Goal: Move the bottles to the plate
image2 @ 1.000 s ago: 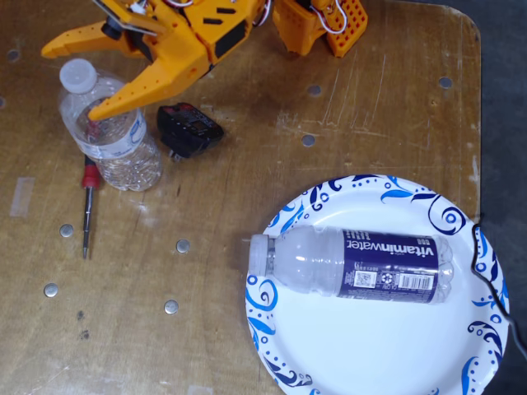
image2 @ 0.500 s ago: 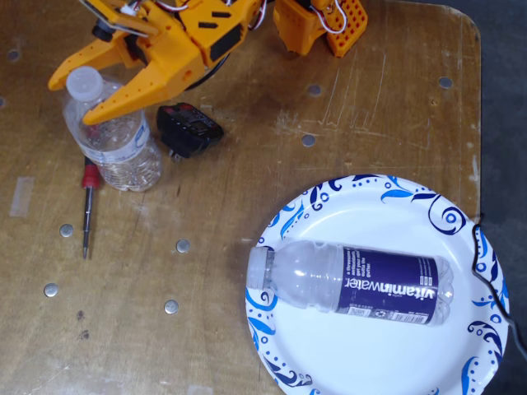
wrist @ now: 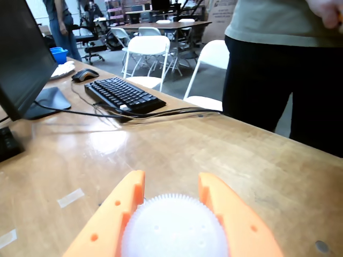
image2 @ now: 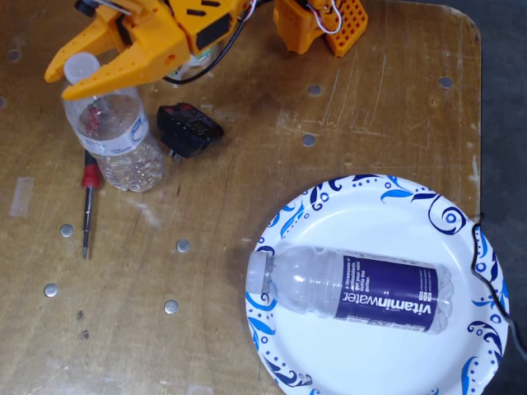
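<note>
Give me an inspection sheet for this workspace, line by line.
Surface: wooden table, scratched, round metal studs.
Job's things: purple-label bottle lying on the plate; slim bottle off the plate, upper left.
Clutter: screwdriver, black plug adapter, tape strip.
Gripper: gripper open, jaws either side of the slim bottle's cap.
Cables: black wire at the plate's right rim.
Surroundings: keyboard, monitor, chairs, a standing person.

Wrist view: slim bottle's cap (wrist: 174,227) cut off at bottom edge — body unseen. Fixed view: plate (image2: 329,362) clipped at bottom edge; arm (image2: 189,25) cut off at top; small print on vitaminwater bottle (image2: 354,288) unreadable.
</note>
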Available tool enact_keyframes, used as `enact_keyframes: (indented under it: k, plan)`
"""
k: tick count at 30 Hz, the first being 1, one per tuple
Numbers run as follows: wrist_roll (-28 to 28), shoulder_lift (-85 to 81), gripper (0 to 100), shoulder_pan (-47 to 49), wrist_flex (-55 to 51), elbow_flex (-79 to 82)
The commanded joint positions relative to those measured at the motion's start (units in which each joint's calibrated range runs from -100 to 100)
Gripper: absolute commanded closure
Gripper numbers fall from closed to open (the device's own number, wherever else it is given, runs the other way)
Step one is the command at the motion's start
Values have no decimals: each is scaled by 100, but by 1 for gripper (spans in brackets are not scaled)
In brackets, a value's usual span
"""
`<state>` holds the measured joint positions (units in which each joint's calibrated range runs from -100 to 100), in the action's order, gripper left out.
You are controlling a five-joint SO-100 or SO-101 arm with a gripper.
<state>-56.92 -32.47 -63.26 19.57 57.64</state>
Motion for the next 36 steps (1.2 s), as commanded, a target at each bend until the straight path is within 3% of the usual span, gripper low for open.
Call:
enact_keyframes:
  k: [1, 25, 36]
  plan:
    - [-31, -50, 92, 14, -17, -188]
    - [-73, -59, 92, 369, -25, -1044]
    - [-250, -8, 92, 1944, -51, -1611]
